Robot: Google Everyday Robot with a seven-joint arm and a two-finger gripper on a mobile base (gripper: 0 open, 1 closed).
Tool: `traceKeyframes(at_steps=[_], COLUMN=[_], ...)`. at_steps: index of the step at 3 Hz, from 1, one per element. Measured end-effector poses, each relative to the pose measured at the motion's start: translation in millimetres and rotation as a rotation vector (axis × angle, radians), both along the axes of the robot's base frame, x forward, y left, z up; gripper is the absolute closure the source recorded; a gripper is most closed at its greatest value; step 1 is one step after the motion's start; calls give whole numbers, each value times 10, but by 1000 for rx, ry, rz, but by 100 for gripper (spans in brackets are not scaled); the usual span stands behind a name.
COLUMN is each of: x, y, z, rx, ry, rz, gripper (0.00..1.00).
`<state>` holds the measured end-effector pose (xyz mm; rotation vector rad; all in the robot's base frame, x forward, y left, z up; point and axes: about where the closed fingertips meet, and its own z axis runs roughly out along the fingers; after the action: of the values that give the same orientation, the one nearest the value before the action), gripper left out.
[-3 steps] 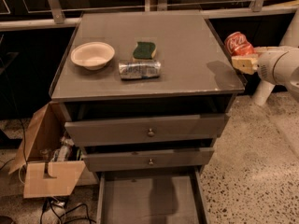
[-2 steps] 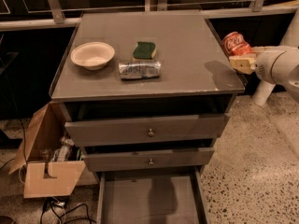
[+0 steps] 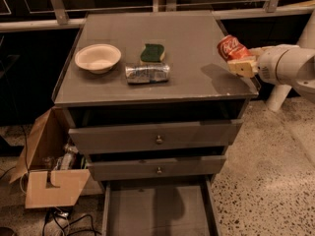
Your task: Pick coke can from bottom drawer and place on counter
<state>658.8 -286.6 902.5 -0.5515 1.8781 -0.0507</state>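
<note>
Since the earlier frames, the end effector point(image 3: 241, 57) and the coke can point(image 3: 231, 47) have shifted left, from outside the counter point(image 3: 187, 33) to a position at its right edge. I record the end effector as clenched on the coke can, one finger point(image 3: 243, 66) visible under the can's lower end. The can is tilted, its top leaning toward the counter's back left, and it overlaps the right edge roughly midway along it. A shadow falls on the counter towards the front right corner, set apart from the can. I cannot tell for certain whether the can touches the surface.

On the counter, a pale bowl point(image 3: 97, 58) sits near the left edge. A green sponge point(image 3: 152, 52) lies near the centre, and a silver can point(image 3: 147, 73) lies on its side just in front of the sponge.

The bottom drawer point(image 3: 157, 213) is pulled out, and I see only its bare bottom panel inside the part in view. The two knobbed drawers point(image 3: 155, 137) above it stand slightly open. A cardboard box point(image 3: 49, 183) rests on the ground beside the cabinet's left side.
</note>
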Motion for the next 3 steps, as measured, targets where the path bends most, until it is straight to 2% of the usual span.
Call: traceKeyframes(at_steps=[1,3], x=[40,94], y=[150,202], z=[-24,-108], rx=[-18,-39], ry=[38,90], rz=[65,109], gripper=[100,100])
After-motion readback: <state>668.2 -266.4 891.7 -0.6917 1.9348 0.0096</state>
